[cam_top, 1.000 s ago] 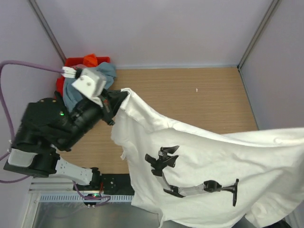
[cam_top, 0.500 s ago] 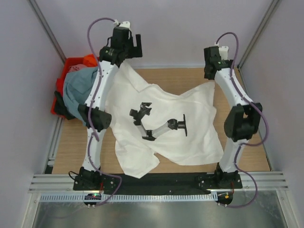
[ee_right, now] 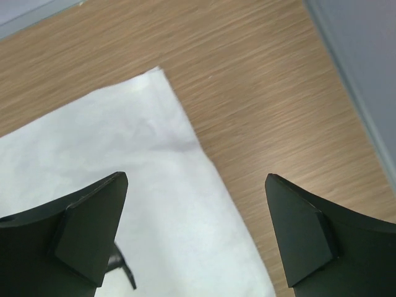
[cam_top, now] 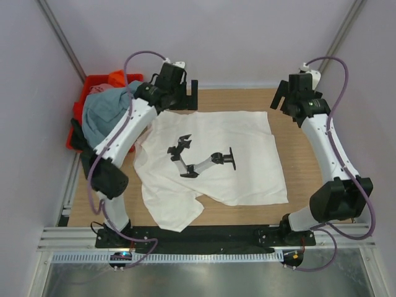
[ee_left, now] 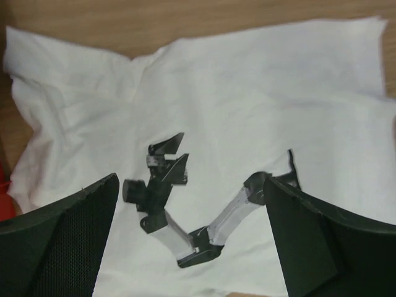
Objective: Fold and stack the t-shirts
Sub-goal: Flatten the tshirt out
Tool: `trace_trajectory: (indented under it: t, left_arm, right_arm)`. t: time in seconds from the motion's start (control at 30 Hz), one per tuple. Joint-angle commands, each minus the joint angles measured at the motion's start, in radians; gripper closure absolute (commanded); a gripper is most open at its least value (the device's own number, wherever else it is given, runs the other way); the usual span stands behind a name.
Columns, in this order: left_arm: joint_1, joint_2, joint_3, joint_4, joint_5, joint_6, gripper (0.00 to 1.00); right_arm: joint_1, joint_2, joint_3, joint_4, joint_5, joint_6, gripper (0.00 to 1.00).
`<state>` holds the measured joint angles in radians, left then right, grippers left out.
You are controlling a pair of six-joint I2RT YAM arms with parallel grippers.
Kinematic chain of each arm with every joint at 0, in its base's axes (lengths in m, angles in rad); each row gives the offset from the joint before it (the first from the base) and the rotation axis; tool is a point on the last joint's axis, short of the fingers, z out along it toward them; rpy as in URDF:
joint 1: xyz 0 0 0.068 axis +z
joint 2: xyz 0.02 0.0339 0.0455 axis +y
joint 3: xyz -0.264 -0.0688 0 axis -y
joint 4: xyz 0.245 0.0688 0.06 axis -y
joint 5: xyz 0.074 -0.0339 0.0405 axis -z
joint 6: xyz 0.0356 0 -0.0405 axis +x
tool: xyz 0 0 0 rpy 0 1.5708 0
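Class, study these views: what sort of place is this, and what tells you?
Likely a robotics test cell: left arm and right arm mounted at a wooden table, plain walls enclosing it, a red crate of t-shirts.

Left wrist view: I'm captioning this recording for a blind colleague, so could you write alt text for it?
A white cloth short-sleeved t-shirt with a black chest print lies spread, slightly wrinkled, on a light wooden table. The left end effector hangs above it, open and empty, its two dark fingers framing the bottom corners of the picture.
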<state>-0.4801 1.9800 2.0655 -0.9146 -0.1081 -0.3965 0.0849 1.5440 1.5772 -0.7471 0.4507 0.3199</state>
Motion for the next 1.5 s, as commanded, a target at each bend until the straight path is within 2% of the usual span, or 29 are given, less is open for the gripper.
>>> trace_trajectory:
  t: [0.0, 0.07, 0.1, 0.2, 0.43, 0.6, 0.67, 0.77, 0.9, 1.07, 1.3, 1.4, 1.47]
  left_arm:
    - [-0.052, -0.229, -0.234, 0.037, -0.117, -0.036, 0.0]
    - [-0.071, -0.289, -0.373, 0.126, -0.096, -0.064, 0.0]
    - [-0.074, -0.337, -0.486, 0.169, -0.09, -0.086, 0.0]
    - [-0.08, -0.386, -0.64, 0.195, -0.088, -0.114, 0.0]
    - [-0.11, -0.543, -0.835, 0.22, -0.114, -0.136, 0.0]
    - [-0.12, -0.575, -0.985, 0.299, -0.077, -0.203, 0.0]
    - [-0.132, -0.579, -1.021, 0.313, -0.076, -0.22, 0.0]
    - [-0.146, -0.601, -1.024, 0.306, -0.071, -0.22, 0.0]
    - [-0.149, -0.697, -0.993, 0.22, -0.094, -0.194, 0.0]
    - [-0.149, -0.783, -0.961, 0.114, -0.117, -0.18, 0.0]
    - [-0.149, -0.944, -0.969, -0.004, -0.163, -0.16, 0.0]
    - [-0.147, -1.033, -0.982, -0.012, -0.183, -0.108, 0.0]
    - [-0.149, -1.082, -1.01, 0.016, -0.194, -0.058, 0.0]
  right_arm:
    - [-0.002, -0.047, -0.185, 0.185, -0.335, 0.05, 0.0]
    - [-0.004, -0.026, -0.244, 0.225, -0.435, 0.059, 0.0]
    - [-0.002, 0.005, -0.264, 0.235, -0.536, 0.061, 0.0]
    - [-0.004, 0.054, -0.286, 0.293, -0.637, 0.076, 0.0]
    - [-0.002, 0.214, -0.327, 0.393, -0.73, 0.137, 0.0]
    - [-0.02, 0.258, -0.382, 0.381, -0.591, 0.148, 0.0]
    - [-0.066, 0.265, -0.416, 0.374, -0.532, 0.165, 0.0]
    - [-0.179, 0.258, -0.52, 0.417, -0.536, 0.222, 0.0]
    - [-0.241, 0.252, -0.595, 0.446, -0.512, 0.235, 0.01]
    - [-0.26, 0.257, -0.556, 0.405, -0.455, 0.202, 0.01]
    - [-0.254, 0.18, -0.438, 0.261, -0.16, 0.157, 0.0]
    - [-0.196, 0.113, -0.376, 0.188, -0.095, 0.151, 0.0]
    - [-0.085, 0.075, -0.298, 0.149, 0.003, 0.146, 0.0]
